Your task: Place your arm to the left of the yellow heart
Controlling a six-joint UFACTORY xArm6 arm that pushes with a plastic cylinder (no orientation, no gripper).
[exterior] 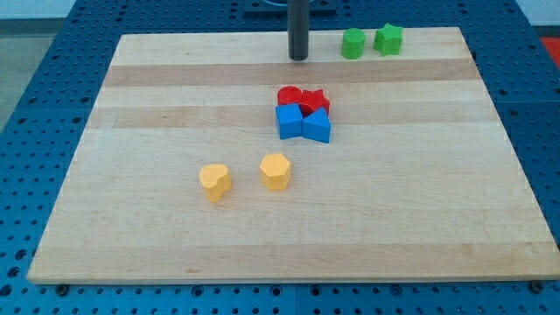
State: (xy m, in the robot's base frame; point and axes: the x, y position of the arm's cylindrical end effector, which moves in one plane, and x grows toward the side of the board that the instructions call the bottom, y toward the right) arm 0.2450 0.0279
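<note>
The yellow heart (214, 181) lies on the wooden board (131, 227), left of centre and toward the view's bottom. A yellow hexagon-like block (276, 171) sits just to its right. My tip (299, 58) is near the view's top, at the board's far edge, well above and to the right of the yellow heart and apart from every block.
A red cylinder (289, 95) and a red star (316, 101) touch a blue cube (288, 122) and a blue wedge-like block (318, 127) in a cluster at the centre. A green cylinder (353, 43) and a green star (388, 38) stand at the top right.
</note>
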